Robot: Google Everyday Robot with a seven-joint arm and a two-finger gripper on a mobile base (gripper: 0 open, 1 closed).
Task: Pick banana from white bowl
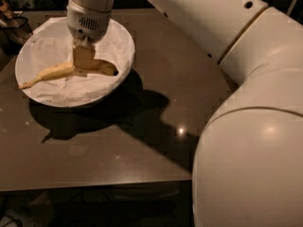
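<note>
Above the bowl (pixel 124 39), my gripper (pixel 84 65) is lifting the banana (pixel 52 72) by its middle, left-to-right; it is closed on it.

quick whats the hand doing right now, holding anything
hand: above the white bowl, at the middle of the banana; closed, holding it

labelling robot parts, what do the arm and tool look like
Glossy off-white arm with rounded shells, thin tan seams and small dark holes. The tool, above the white bowl at the banana, has a vented white cuff and tan end.
</note>
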